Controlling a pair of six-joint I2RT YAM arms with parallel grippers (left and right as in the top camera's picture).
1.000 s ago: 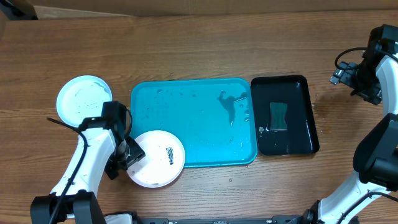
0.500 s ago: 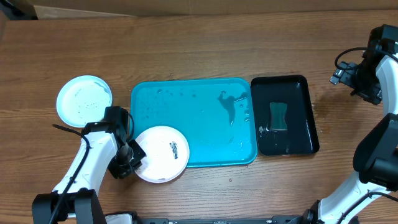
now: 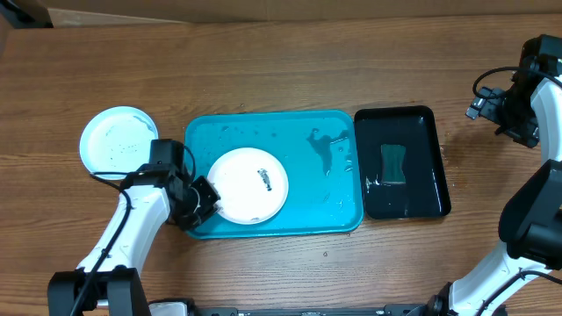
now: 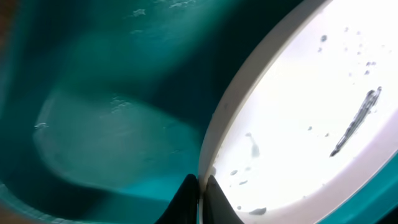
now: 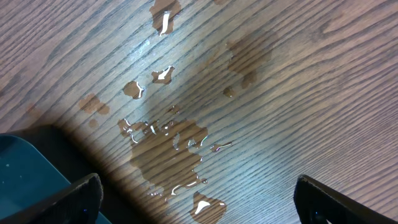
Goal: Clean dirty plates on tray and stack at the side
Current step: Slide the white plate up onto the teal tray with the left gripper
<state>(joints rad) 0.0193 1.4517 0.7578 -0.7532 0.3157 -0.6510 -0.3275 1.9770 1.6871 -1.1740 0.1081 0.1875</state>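
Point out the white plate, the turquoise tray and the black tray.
white plate point(image 3: 246, 191), overhead view, its bare middle
turquoise tray point(image 3: 316, 197), overhead view, bare floor right of the plate
black tray point(image 3: 421, 132), overhead view, bare floor

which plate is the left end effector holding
The white plate with the dark smear, over the turquoise tray, its rim pinched by the left end effector. The blue-rimmed plate sits on the wooden table, left of the tray.

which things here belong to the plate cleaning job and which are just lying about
Job: round white plastic plate; round light blue plastic plate; large turquoise plastic tray; probably green sponge in black plastic tray.
Lying about: water puddle on wooden table; brown cardboard behind.
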